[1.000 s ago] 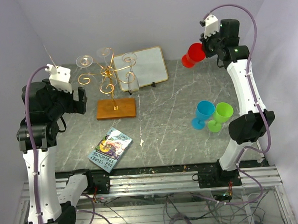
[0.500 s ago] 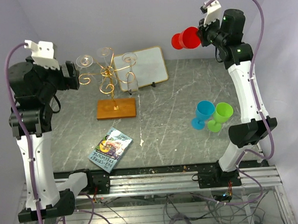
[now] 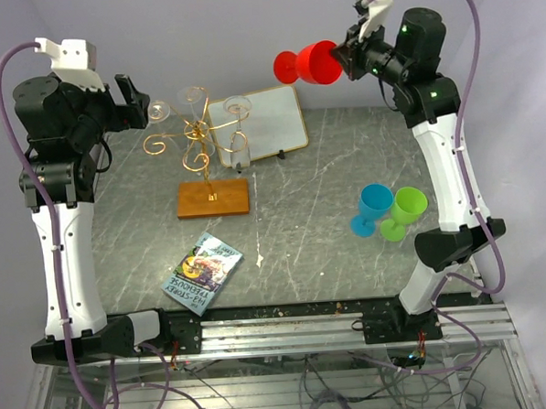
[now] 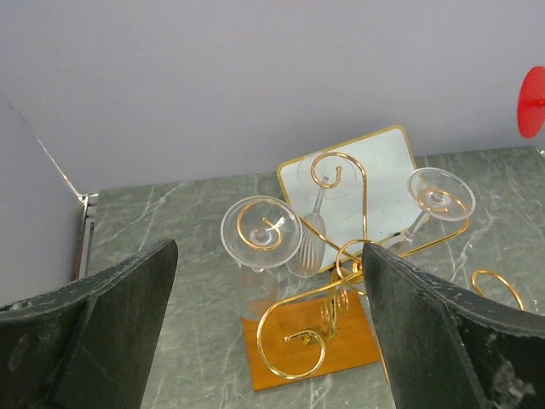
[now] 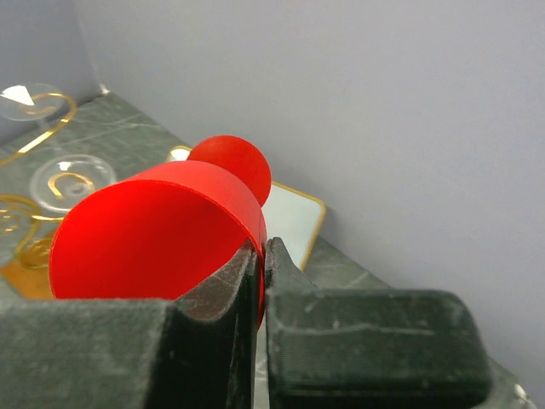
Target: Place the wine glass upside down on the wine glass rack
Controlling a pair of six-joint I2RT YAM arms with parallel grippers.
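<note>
From above, the right tool (image 3: 343, 58) is pinching the red wine glass (image 3: 310, 65) sideways, high over the counter (image 3: 319, 211), well apart from the wine glass rack (image 3: 197, 144); hanging is not yet done. The left tool (image 3: 132, 95) is gaping wide, empty, near the rack. Left wrist: clear glasses (image 4: 243, 230) are filling three scrolls; lower curls look free. Right wrist: jaws are clamping the bowl's wall.

I see plain pale lavender walls (image 3: 246, 41) enclosing a grey marbled table (image 3: 318, 193). An aluminium rail (image 3: 289, 330) runs along its near edge. Lighting is even.
</note>
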